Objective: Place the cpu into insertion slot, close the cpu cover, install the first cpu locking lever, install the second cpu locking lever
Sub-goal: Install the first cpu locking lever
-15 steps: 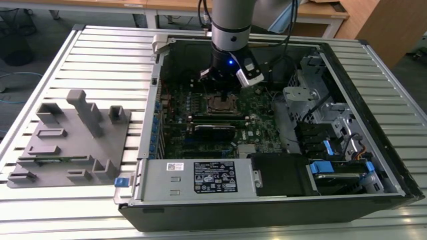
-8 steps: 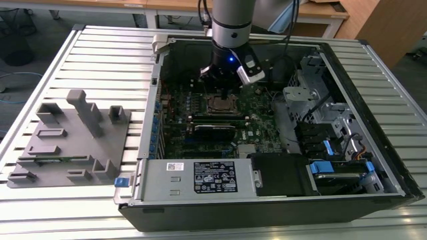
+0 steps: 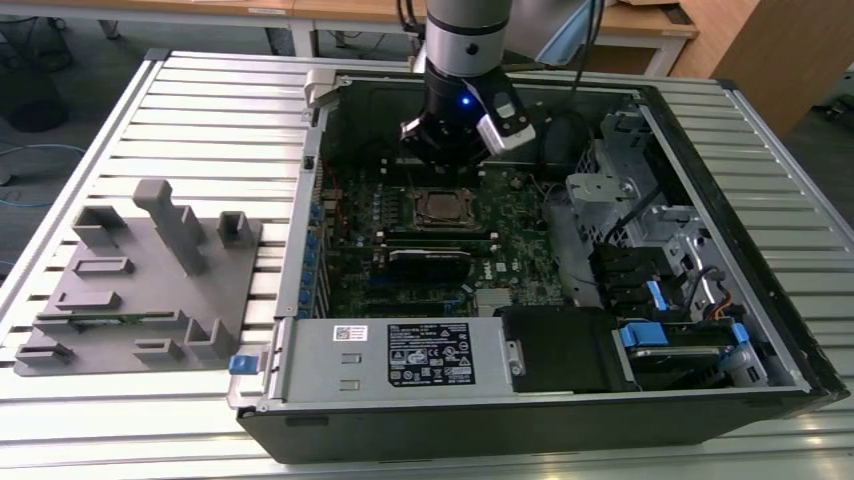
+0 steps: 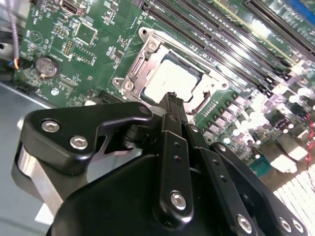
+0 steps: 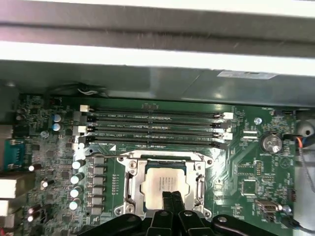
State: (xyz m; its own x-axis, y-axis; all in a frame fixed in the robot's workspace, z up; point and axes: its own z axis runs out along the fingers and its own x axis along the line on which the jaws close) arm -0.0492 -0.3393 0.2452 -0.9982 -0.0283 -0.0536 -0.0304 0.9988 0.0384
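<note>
The computer case (image 3: 561,425) lies open on a slatted metal table (image 3: 214,90), and the arm (image 3: 465,40) reaches down into it over the green motherboard (image 5: 246,169). In the second wrist view, the gripper (image 4: 170,98) hangs just above the near edge of the cpu (image 4: 167,78). Its two black fingers (image 4: 173,130) are drawn close together with nothing between them. In the first wrist view, the fingertips (image 5: 167,199) stand side by side with only a thin line between them, in front of the chip's lower edge. Whether they touch the chip's top cannot be told. The cpu sits flat in the insertion slot (image 4: 129,84), its dull silver top facing up and level with the board. The cpu cover (image 5: 196,183) lies down flat around it, so the chip shows through the square window. How the locking levers stand at the sides of the frame cannot be made out. Just beyond the slot run four long black memory slots (image 5: 152,129), parallel to one another. A round coin battery (image 5: 270,142) sits on the board well apart from the chip. In the exterior view, the power supply (image 3: 387,355) fills the near end of the case. Beside the case, on the exterior view's left, a grey holder block (image 3: 147,290) with upright posts rests on the table.
</note>
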